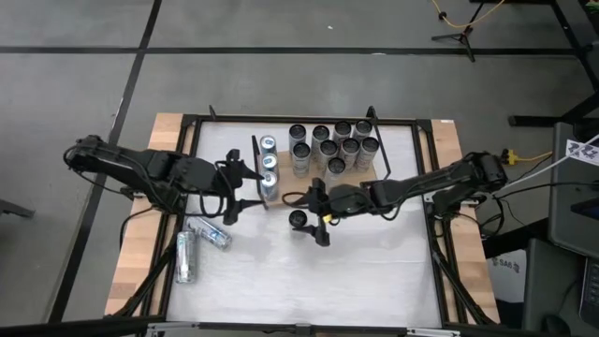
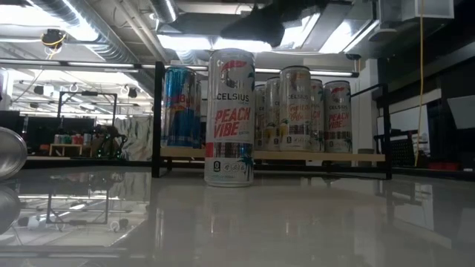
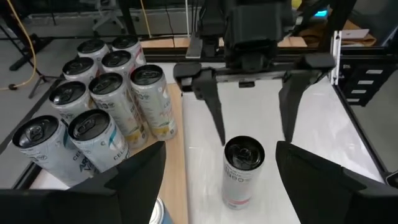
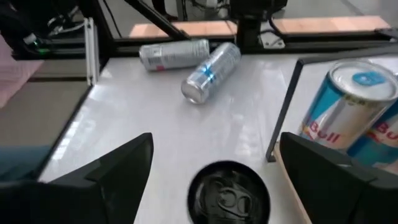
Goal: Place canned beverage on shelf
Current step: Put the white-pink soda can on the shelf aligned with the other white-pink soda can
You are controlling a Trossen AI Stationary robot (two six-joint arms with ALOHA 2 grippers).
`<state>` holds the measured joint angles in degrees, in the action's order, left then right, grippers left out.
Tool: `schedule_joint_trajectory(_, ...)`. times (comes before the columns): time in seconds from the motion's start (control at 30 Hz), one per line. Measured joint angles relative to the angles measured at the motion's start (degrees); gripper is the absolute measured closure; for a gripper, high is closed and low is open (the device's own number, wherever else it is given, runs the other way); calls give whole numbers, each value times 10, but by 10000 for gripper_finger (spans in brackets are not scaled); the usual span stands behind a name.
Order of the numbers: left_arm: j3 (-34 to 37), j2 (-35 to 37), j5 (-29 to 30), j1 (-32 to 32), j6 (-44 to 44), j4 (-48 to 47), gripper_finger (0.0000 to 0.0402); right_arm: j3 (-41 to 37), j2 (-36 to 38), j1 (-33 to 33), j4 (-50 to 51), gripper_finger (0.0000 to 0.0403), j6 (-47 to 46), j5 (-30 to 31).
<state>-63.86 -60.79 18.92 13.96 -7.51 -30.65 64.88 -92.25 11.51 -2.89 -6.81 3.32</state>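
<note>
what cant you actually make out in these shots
- Low view: the back rows of cans on the shelf are hidden by the front row and by the standing Celsius can.
- Low view: a fallen can is cut off by the left edge.
- Right wrist view: the standing can's sides lie below the bottom edge; only its top shows.
- High view: can labels are too small to read.

A lab or workshop is showing here: ducts (image 2: 89,33) are running overhead, cables (image 1: 463,17) are trailing across bare floor (image 1: 75,84) around the framed bench (image 1: 374,271).
</note>
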Motion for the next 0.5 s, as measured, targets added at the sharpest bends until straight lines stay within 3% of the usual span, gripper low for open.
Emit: schedule_joint_trajectory(0.5, 0, -3, 0, 0, 0, -4, 105, 0, -42, -7, 6, 59, 16, 1)
